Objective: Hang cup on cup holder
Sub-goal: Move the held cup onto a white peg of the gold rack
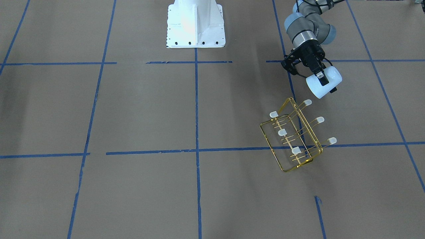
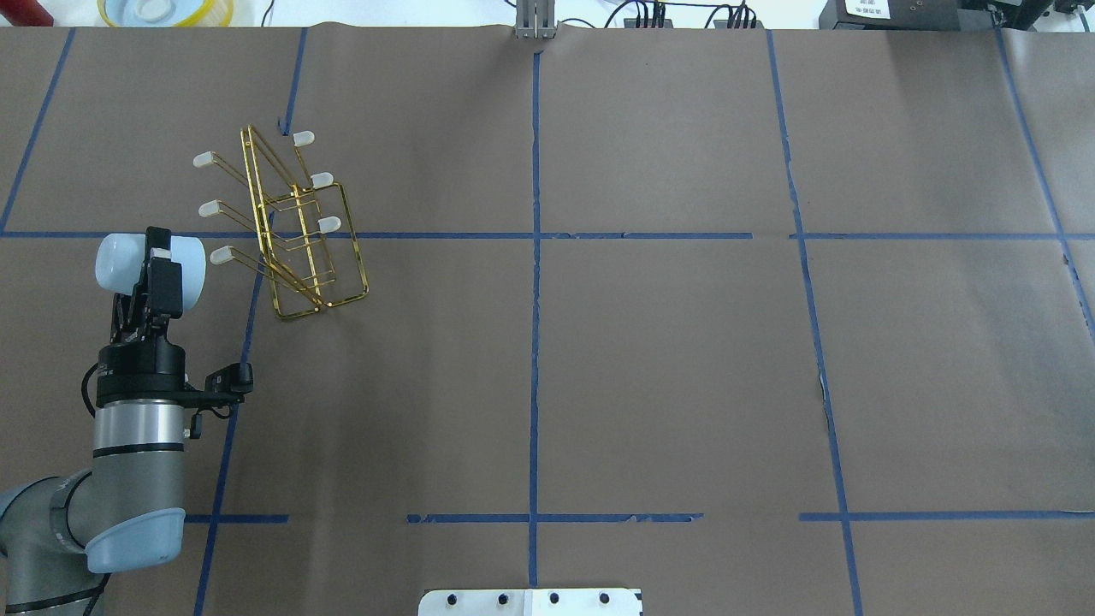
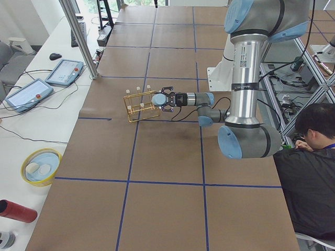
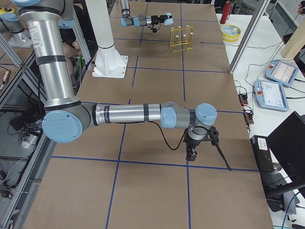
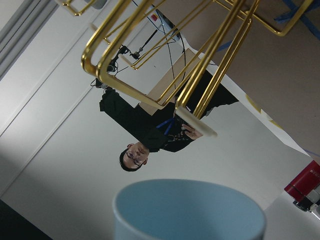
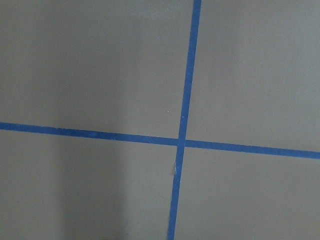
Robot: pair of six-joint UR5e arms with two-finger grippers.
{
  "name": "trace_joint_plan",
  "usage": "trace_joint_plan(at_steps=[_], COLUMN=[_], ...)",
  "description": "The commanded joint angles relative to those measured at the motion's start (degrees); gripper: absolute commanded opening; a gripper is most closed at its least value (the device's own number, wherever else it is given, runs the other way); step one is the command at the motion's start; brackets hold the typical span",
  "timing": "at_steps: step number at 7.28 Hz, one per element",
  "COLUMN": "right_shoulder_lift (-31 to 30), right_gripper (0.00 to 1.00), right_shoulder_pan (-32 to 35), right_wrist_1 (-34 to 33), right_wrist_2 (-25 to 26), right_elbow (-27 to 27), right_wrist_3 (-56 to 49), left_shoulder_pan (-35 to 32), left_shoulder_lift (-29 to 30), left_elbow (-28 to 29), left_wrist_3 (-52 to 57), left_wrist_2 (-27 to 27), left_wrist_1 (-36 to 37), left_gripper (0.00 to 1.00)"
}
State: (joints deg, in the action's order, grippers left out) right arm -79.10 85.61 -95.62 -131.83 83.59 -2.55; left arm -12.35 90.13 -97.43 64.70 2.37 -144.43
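The cup (image 1: 315, 89), a pale blue-white tumbler, lies on its side in the air, held in my left gripper (image 1: 327, 83), which is shut on it. In the overhead view the cup (image 2: 115, 261) and gripper (image 2: 160, 263) are just left of the cup holder (image 2: 257, 197), level with its nearest capped prong. The gold wire cup holder (image 1: 282, 132) stands on the table with six capped prongs, all bare. The left wrist view shows the cup's rim (image 5: 190, 210) below the rack's gold wires (image 5: 200, 60). My right gripper (image 4: 193, 153) hangs just above the table far off; I cannot tell if it is open or shut.
Brown paper with blue tape lines (image 2: 535, 257) covers the table. The white robot base (image 1: 196, 25) stands at the near edge. A yellow bowl (image 3: 41, 166) and a red can (image 3: 15, 210) sit off the paper. A person (image 3: 311, 172) sits beside the robot.
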Motion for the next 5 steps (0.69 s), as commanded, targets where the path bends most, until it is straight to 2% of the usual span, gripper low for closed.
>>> trace_joint_plan(at_steps=[1, 5], right_shoulder_lift=[0.0, 0.0], right_gripper=[1.00, 1.00], right_shoulder_pan=[0.0, 0.0], right_wrist_1=[0.0, 0.0], right_wrist_2=[0.0, 0.0], right_elbow=[0.0, 0.0], right_wrist_3=[0.0, 0.0], left_shoulder_pan=[0.2, 0.3], left_shoulder_lift=[0.3, 2.3], left_elbow=[0.6, 2.6], left_wrist_3=[-0.2, -0.3], left_wrist_2=[0.1, 0.3], left_wrist_1=[-0.1, -0.1], left_gripper=[0.00, 0.00])
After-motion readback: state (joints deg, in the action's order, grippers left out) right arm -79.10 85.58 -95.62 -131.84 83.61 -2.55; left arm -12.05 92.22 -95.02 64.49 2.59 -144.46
